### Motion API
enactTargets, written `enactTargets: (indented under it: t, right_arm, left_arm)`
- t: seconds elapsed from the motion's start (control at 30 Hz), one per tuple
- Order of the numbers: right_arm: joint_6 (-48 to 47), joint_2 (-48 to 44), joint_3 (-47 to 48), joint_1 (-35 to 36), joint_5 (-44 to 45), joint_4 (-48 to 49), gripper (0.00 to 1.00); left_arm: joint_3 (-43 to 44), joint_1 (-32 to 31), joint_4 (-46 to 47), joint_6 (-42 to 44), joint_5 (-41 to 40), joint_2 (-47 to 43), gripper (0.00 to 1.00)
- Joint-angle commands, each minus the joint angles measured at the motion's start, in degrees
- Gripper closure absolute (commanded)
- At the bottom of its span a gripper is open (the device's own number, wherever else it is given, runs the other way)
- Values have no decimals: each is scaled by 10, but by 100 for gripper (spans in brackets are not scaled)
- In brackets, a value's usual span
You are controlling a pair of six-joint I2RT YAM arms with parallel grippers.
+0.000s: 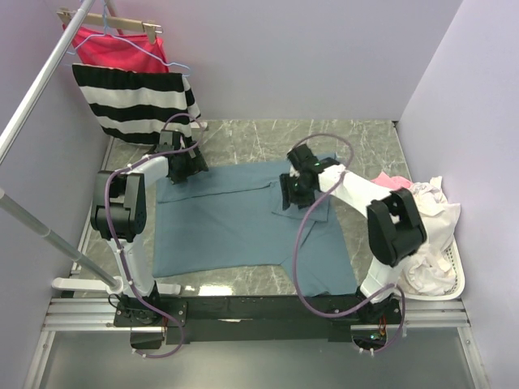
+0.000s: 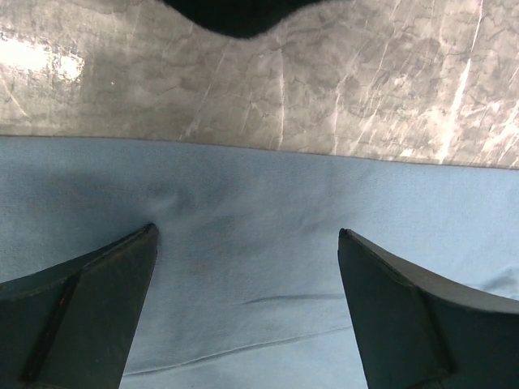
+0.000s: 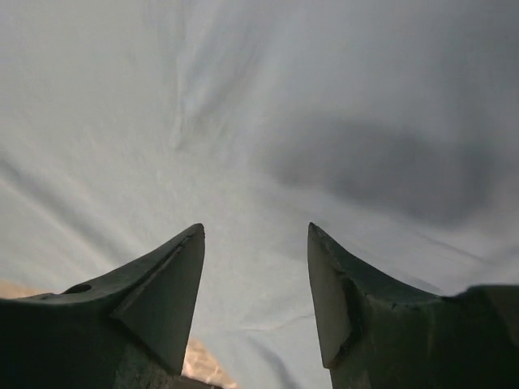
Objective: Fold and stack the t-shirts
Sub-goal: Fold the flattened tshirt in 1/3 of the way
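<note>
On the table [image 1: 268,134] I see the blue shirt [image 1: 227,219] laid out; left tool [image 2: 247,231] and right tool [image 3: 255,227] over it, jaws parted, gripping nothing.

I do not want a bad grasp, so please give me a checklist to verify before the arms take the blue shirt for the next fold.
1. Left gripper open: ok, jaws apart.
2. Right gripper open: ok, jaws apart.
3. Left gripper over the blue shirt near its far edge: ok, the marble table begins just ahead.
4. Either gripper touching the cloth: cannot tell.
5. Shirt lying flat: not ok, it is creased around the right gripper.
6. Striped garment apart from the left gripper: cannot tell, it hangs close.
</note>
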Motion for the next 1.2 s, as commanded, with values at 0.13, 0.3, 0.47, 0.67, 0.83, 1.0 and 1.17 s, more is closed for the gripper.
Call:
enactTargets:
  t: [0.13, 0.3, 0.47, 0.67, 0.83, 1.0, 1.17]
  right_arm:
    - [33, 43, 104, -141, 48, 85, 44]
    - [23, 172, 218, -173, 0, 75, 47]
    - [34, 241, 283, -197, -29, 43, 48]
    - [38, 297, 357, -224, -47, -2, 47]
    - [30, 375, 470, -230, -88, -58, 47]
    - [31, 456, 600, -230, -149, -99, 45]
    - [35, 464, 606, -230, -205, -10, 45]
  left_arm:
    - [-13, 1, -16, -2, -33, -5, 1]
    - [-8, 7, -24, 3, -44, 8, 1]
    - [19, 18, -40, 5, -42, 34, 0]
    - [65, 25, -67, 13, -50, 76, 1]
    - [149, 39, -94, 25, -39, 136, 0]
    - [266, 50, -139, 41, -28, 207, 0]
    - [332, 51, -166, 51, -15, 237, 1]
